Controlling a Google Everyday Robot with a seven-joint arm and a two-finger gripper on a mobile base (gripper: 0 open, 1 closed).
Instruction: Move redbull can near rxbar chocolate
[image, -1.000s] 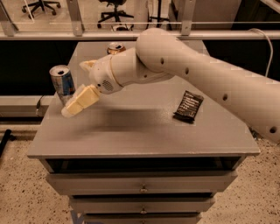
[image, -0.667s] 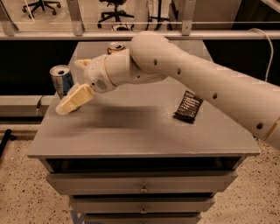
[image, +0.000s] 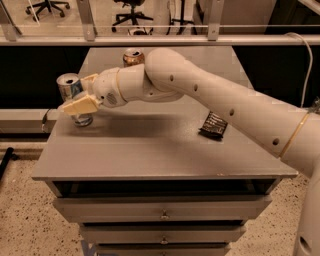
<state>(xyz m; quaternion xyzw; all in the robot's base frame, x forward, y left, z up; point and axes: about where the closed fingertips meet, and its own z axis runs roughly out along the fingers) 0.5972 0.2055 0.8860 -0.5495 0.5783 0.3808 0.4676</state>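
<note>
The redbull can (image: 68, 86), slim and silver with blue panels, stands upright near the left edge of the grey table (image: 150, 150). My gripper (image: 76, 95) has reached it from the right. Its fingers are spread on either side of the can: the near finger (image: 80, 106) crosses in front of the can's middle, and the far finger (image: 90, 78) lies behind it. The can's base rests on the table. The rxbar chocolate (image: 213, 125), a flat black wrapper with white text, lies at the table's right side, far from the can.
A shorter gold can (image: 133, 56) stands at the back of the table, just behind my arm. The table has drawers (image: 162, 214) below its front edge. A railing and office chairs are behind. My arm spans the table from the right.
My gripper has moved left and a little down until its fingers straddle the redbull can. The can and the wrapper have not moved.
</note>
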